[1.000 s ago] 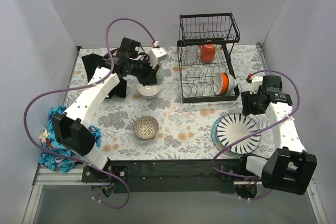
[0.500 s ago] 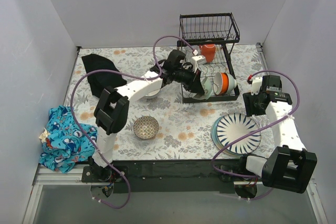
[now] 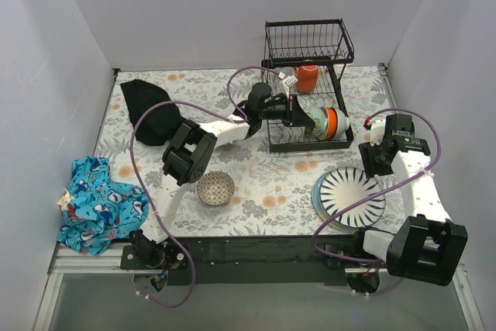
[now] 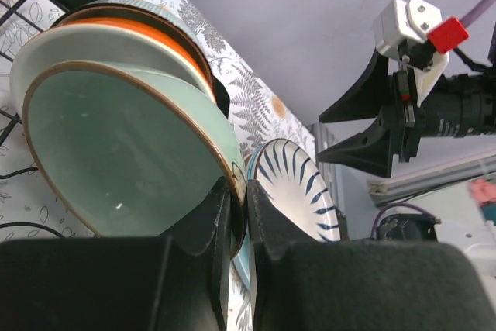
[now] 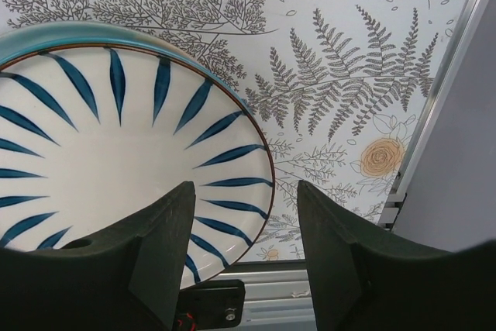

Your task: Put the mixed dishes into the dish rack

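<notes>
The left claw [image 4: 236,215] was nearly closed, pinching the rim of the green bowl [image 4: 116,153] with one finger inside and one outside. The bowl stood on edge in the lower tray of the rack [image 3: 308,44], at 1 o'clock on the table. Its back faced an orange bowl [image 4: 139,25] already parked there on edge, though whether the two touched could not be told. An orange mug [image 3: 307,77] showed at the rack's 12 o'clock side.

The step in hand looked like seating the green bowl. To do it well, the bowl probably needed to stay parallel to the orange one and go down until its bottom rim dropped between two wires. That way the tray, not the claw, would carry the weight. Only then should the fingers part, and only slightly, because the orange bowl lay close behind and a wide opening could knock it. Backing out toward 9 o'clock, along the line of the arm's reach, would likely keep the inner finger from dragging the bowl out.

The right claw [image 5: 244,199] hung wide open and empty above the striped plate [image 5: 101,145] at 4 o'clock, well apart from the rack. A small patterned bowl [image 3: 215,188] sat at 7 o'clock.
</notes>
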You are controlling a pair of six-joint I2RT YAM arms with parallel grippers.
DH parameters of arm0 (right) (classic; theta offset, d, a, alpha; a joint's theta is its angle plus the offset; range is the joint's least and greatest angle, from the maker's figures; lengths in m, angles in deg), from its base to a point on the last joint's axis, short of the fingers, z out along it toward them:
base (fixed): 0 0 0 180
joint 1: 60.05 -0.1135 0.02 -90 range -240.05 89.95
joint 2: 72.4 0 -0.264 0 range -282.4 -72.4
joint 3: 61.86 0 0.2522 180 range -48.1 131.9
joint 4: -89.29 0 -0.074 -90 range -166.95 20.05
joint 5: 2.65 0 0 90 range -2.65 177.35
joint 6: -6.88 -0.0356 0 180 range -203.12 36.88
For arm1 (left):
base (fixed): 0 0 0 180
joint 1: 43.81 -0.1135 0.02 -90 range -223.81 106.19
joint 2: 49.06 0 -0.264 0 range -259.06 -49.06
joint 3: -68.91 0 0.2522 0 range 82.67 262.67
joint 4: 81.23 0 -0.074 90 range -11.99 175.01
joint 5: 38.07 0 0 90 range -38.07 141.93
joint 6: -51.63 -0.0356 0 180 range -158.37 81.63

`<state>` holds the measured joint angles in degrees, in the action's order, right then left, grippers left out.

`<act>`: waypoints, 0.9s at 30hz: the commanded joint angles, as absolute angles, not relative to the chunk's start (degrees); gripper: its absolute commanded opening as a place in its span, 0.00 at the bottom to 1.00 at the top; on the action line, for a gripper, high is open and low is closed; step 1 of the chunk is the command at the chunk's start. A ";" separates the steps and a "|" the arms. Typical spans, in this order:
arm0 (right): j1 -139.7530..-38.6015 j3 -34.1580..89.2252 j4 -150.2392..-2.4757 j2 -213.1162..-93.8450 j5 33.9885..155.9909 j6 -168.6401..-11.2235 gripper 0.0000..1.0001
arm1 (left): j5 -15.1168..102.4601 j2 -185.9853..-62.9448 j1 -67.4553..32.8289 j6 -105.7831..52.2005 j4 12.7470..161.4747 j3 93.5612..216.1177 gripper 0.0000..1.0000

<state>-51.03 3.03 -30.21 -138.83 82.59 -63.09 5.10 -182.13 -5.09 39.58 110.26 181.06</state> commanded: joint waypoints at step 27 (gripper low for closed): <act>-50.12 7.71 -27.03 -144.65 79.61 -59.21 0.63 | 16.25 -191.98 -4.97 79.23 143.02 179.27 0.43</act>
